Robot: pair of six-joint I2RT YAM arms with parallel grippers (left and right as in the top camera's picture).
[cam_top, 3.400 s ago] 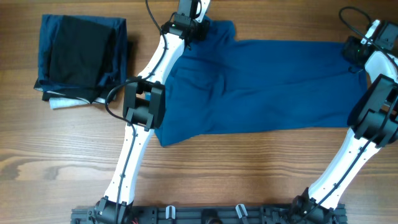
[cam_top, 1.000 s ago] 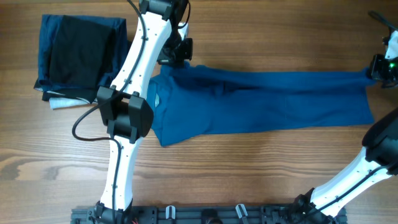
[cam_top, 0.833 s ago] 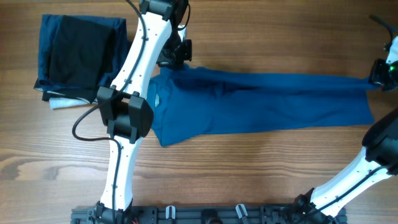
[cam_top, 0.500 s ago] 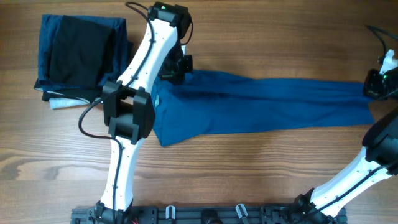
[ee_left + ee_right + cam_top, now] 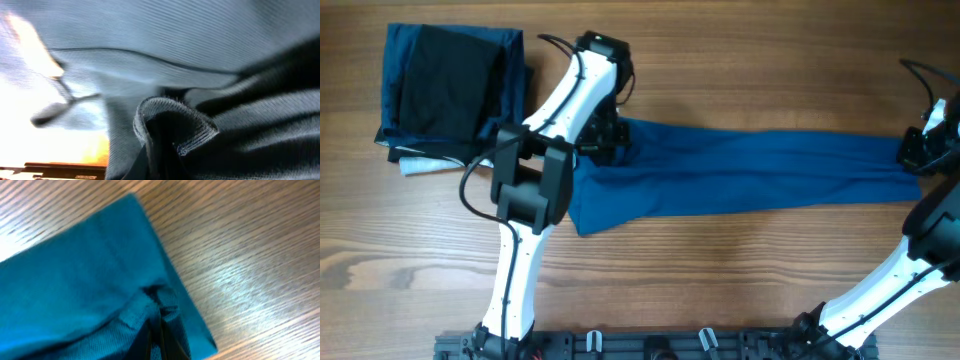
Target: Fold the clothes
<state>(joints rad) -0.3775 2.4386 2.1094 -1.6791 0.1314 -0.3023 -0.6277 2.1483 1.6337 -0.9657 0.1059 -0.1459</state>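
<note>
The shirt (image 5: 750, 170) is seemingly being folded lengthwise across mid-frame, its edge being pinched by the closed left gripper (image 5: 608, 140) and right gripper (image 5: 910, 155); crosswise folds are remaining

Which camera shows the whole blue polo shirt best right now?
Overhead: the blue polo shirt lies as one long band across the table. Left wrist shows only bunched fabric close up; right wrist shows just one end on the wood.

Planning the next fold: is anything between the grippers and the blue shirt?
Nothing visible. The left gripper and right gripper are both shut on the shirt fabric; the dark folded clothes lie apart, to its left.
</note>
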